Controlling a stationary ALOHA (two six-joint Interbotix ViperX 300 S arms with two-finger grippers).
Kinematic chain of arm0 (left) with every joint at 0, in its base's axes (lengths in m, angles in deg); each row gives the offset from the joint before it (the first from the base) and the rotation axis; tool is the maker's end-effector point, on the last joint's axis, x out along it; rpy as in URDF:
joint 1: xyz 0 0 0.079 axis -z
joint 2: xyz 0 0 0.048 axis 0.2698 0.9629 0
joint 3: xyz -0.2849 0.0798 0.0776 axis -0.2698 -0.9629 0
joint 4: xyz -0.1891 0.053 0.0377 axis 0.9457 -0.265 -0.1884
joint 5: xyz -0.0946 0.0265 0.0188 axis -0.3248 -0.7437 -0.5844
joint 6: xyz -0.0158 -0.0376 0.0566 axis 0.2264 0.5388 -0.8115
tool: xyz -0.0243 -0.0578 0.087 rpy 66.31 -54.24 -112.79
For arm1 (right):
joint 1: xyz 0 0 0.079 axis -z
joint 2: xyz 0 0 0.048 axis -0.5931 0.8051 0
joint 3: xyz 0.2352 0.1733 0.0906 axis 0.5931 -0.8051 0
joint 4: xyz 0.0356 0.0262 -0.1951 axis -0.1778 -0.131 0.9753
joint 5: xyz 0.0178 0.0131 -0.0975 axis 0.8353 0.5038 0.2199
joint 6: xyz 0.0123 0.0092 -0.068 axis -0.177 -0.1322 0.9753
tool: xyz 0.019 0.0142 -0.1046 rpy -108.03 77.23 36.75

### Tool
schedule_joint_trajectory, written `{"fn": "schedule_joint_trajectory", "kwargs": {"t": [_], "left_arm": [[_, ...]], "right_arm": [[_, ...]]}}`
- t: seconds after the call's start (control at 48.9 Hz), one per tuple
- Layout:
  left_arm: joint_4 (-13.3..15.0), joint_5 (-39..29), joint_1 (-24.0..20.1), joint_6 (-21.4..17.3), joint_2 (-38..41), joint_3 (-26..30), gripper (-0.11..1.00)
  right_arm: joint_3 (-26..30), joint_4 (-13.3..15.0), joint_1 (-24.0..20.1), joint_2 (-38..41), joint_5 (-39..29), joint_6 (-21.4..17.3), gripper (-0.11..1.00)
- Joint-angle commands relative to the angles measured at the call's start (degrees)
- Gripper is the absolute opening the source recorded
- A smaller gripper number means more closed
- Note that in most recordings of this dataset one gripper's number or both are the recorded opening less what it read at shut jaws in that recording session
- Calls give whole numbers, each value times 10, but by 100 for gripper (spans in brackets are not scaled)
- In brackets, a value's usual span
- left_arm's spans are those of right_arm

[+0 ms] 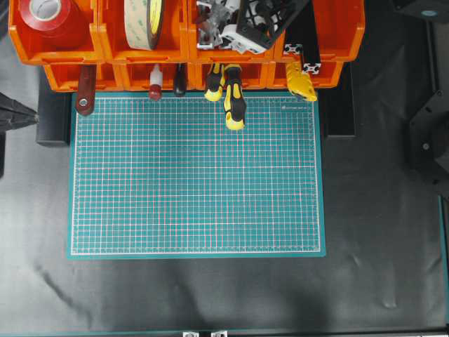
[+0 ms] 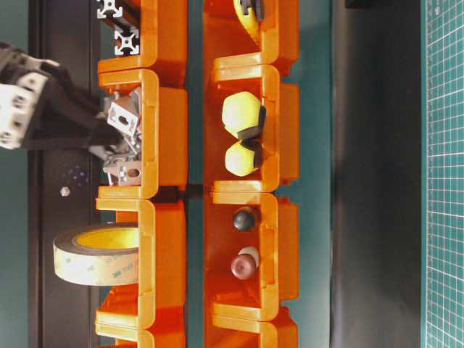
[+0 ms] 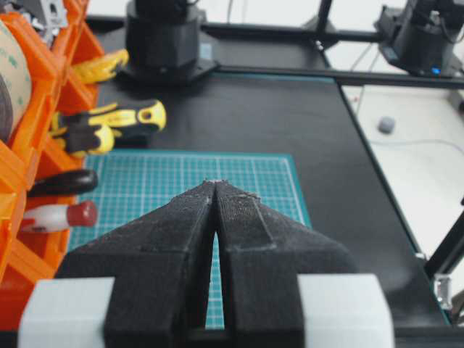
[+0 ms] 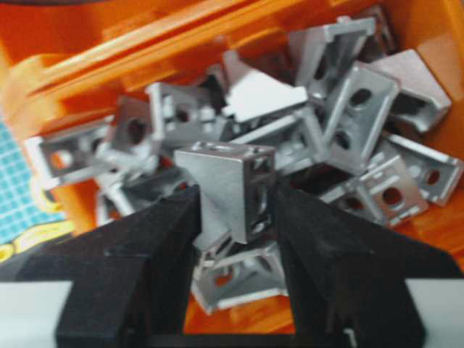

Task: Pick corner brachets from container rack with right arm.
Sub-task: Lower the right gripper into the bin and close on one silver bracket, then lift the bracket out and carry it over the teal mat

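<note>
Overhead: right gripper (image 1: 247, 31) sunk in an upper bin of the glossy orange container rack (image 1: 70, 56), above the gridded green mat (image 1: 196, 175).

Table-level: silver corner brachets (image 2: 123, 119) heaped at that bin's mouth.

Left wrist: left gripper (image 3: 216, 190), textured black wedges pressed together, idle.

Right wrist: right gripper pinching one matte angular bracket (image 4: 228, 192) on its flat faces. Advisable: seat squarely, lift straight, avoid snagging neighbours.

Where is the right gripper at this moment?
In the overhead view, the right gripper reaches into the upper-row bin of corner brackets, third from the left in the orange container rack, beside the tape roll.
</note>
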State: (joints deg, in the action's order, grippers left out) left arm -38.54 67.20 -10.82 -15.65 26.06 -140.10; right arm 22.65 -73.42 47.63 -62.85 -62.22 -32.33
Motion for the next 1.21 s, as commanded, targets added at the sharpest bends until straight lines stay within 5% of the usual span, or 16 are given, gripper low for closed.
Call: {"fn": "schedule_joint_trajectory", "kwargs": {"t": [0.0, 0.327, 0.491, 0.797, 1.002, 1.186], "left_arm": [[-2, 3, 0, 3, 3, 11, 0], [-2, 3, 0, 3, 0, 11, 0], [-2, 3, 0, 3, -1, 11, 0], [-2, 3, 0, 2, -1, 11, 0], [-2, 3, 0, 3, -1, 11, 0], [-2, 3, 4, 3, -2, 13, 0]], "right_arm": [[25, -1, -9, -25, -4, -1, 29], [90, 3, -35, -43, -32, 2, 29], [133, 31, -58, -42, -86, 4, 29], [140, 42, -73, -41, -101, 11, 29], [125, 49, -147, -69, -107, 27, 29], [74, 71, -231, -100, -116, -4, 29]]}}
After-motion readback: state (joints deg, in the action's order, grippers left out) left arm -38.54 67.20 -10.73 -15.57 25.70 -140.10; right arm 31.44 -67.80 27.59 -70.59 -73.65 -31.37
